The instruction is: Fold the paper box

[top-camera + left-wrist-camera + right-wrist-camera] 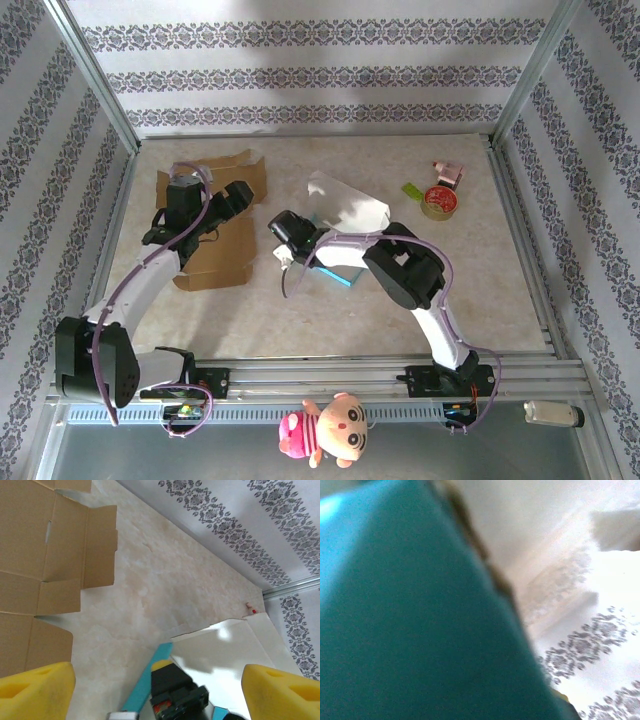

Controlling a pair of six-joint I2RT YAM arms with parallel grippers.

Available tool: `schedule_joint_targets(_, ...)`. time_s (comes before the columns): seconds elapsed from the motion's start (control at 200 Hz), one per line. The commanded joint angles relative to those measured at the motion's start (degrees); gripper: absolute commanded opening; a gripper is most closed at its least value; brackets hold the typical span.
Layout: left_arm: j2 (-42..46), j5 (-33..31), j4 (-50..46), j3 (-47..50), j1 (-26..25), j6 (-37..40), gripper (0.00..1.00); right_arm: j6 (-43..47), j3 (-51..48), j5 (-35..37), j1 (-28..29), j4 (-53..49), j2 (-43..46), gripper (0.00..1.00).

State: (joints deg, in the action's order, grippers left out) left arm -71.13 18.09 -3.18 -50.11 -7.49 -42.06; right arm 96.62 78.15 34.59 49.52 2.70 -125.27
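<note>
Paper box (345,205) may be torn if yanked by pressed-together right gripper (285,235); left gripper (157,695) is held spread beside it.

Overhead view looks down; wrist views close; all share paper box (350,210).

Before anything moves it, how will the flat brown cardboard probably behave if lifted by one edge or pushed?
The brown cardboard lies flat and looks thin, so it is probably light and would likely slide on the smooth table when pushed. Its creases and loose flaps suggest it would hinge there, not stay rigid, if lifted by one edge.
</note>
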Motion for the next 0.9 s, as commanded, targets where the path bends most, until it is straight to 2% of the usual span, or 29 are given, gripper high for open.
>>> schedule_joint_targets(0.0, 2.0, -1.68, 1.53, 1.38, 0.11, -0.74, 0.86, 7.12, -7.34, -13.09, 1.75, 15.12, -0.65, 0.06)
schedule_joint_targets(0.215, 4.22, -4.34, -0.13, 2.41, 0.14, -0.15, 0.86, 8.89, -13.23, -19.8, 1.57, 23.65, 3.94, 0.22)
schedule_joint_targets(0.375, 5.54, -5.06, -1.31, 3.05, 0.19, 3.02, 0.87, 6.07, -17.31, -24.85, 0.72, 21.62, 10.62, 0.41)
schedule_joint_targets(0.395, 5.59, -4.65, -1.41, 3.03, 0.19, 4.09, 0.87, 5.63, -17.95, -25.11, 0.61, 21.35, 11.35, 0.45)
schedule_joint_targets(0.42, 5.65, -4.13, -1.39, 3.05, 0.21, 5.33, 0.87, 4.98, -18.5, -25.42, 0.43, 21.37, 12.09, 0.65)
schedule_joint_targets(0.445, 5.78, -3.73, -1.13, 3.21, 0.27, 6.73, 0.88, 4.46, -18.99, -25.53, 0.32, 21.23, 12.81, 0.68)
schedule_joint_targets(0.595, 5.83, -0.88, 0.26, 4.11, 0.52, 14.75, 0.9, 2.31, -20.53, -24.53, -0.1, 18.35, 16.57, 0.69)
schedule_joint_targets(0.745, 5.79, 1.39, 0.57, 3.41, 0.49, 22.25, 0.9, -7.58, -18.68, -23.74, -0.21, 13.04, 20.82, 0.69)
schedule_joint_targets(0.825, 5.51, 3.36, 2.84, 3.43, 0.46, 25.86, 0.9, -21.55, -17.05, -25.18, -0.03, 10.5, 24.67, 0.69)
schedule_joint_targets(0.894, 4.7, 6.04, 4.78, 3.01, 0.47, 29.66, 0.9, -37.53, -13.16, -29.37, -0.94, 1.98, 29.29, 0.71)
